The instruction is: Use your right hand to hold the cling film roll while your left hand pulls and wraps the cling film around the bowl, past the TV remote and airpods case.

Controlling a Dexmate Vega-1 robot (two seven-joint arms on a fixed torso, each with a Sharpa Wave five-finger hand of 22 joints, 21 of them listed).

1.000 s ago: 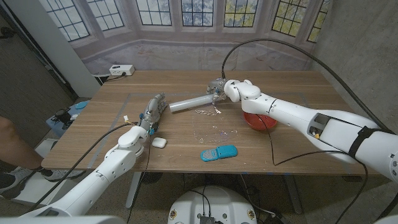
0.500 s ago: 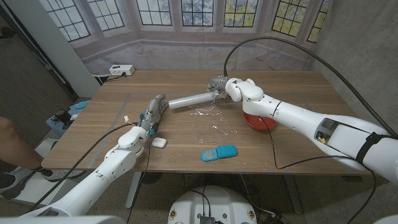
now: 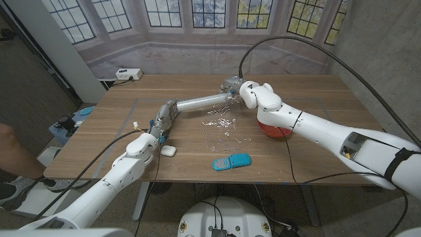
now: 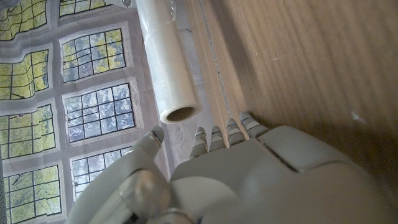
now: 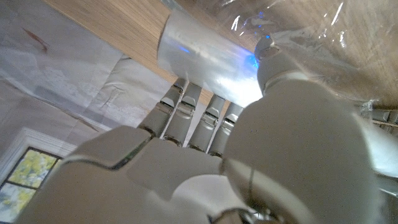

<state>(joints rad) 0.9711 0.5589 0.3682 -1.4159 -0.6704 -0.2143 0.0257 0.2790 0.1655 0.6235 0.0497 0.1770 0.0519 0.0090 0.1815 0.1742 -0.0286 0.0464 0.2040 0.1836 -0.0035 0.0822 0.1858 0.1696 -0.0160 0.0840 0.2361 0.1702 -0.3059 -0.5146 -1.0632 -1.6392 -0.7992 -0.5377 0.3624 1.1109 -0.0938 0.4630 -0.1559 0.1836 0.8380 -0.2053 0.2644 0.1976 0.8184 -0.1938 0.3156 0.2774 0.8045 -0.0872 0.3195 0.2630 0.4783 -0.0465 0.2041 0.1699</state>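
Spanning the table (image 3: pixel 316 92), the right hand (image 3: pixel 231 86) grips one end of the cling film roll (image 3: pixel 200 102), lifting it and bringing its other end to the left hand, which, fingers (image 4: pixel 219 134) apart and empty, waits just beside the free end.

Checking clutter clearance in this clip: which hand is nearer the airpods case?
Left. The left hand reaches just beyond the airpods case, its wrist beside it. The right hand holds the cling film roll across the table.
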